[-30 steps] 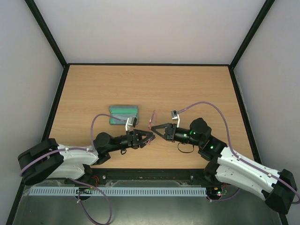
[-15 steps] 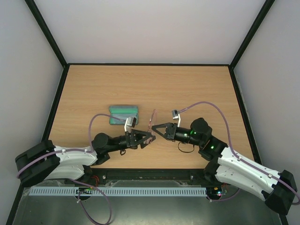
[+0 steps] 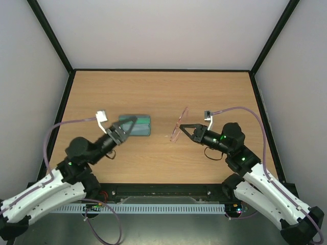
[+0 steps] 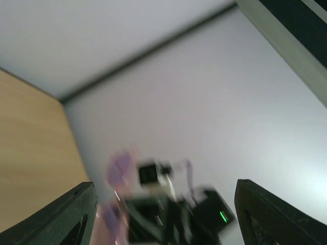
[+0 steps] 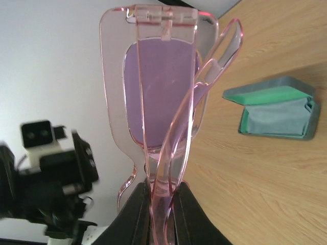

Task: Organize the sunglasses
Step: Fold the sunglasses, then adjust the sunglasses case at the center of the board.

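The pink translucent sunglasses (image 3: 179, 125), arms folded, are held up off the table by my right gripper (image 3: 185, 130). In the right wrist view the black fingers (image 5: 137, 204) are shut on the folded frame (image 5: 158, 76) near its bridge. The grey-blue case (image 3: 141, 125) lies open on the table, its green lining and a grey cloth showing in the right wrist view (image 5: 278, 112). My left gripper (image 3: 129, 124) is open and empty, raised over the case's left end. Its view is blurred, its fingers (image 4: 76, 214) wide apart and facing the right arm.
The wooden table (image 3: 163, 92) is bounded by a black rim and pale walls. Purple cables loop from both wrists. The left arm's camera block (image 5: 41, 138) shows at the left of the right wrist view.
The left gripper has left the sunglasses and swung back left over the case. The right gripper has carried the sunglasses right and up.
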